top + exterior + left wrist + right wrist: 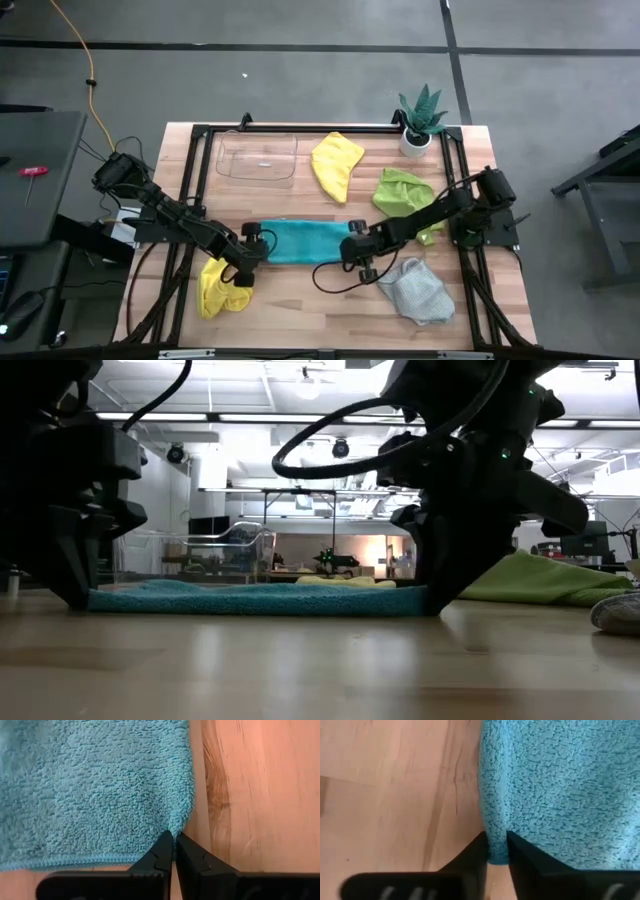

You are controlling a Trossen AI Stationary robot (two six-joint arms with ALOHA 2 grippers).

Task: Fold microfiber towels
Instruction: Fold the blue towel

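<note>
Left end effector [174,840] is pinched tight on 1 corner of the teal towel [298,240]; right end effector [495,847] is closing on the opposite corner, a fold of pile between its fingers. Between the 2, the towel lies flat on the table [330,310]. Judged best: lift both corners evenly, keep the edge taut, then carry it over squarely.
</note>
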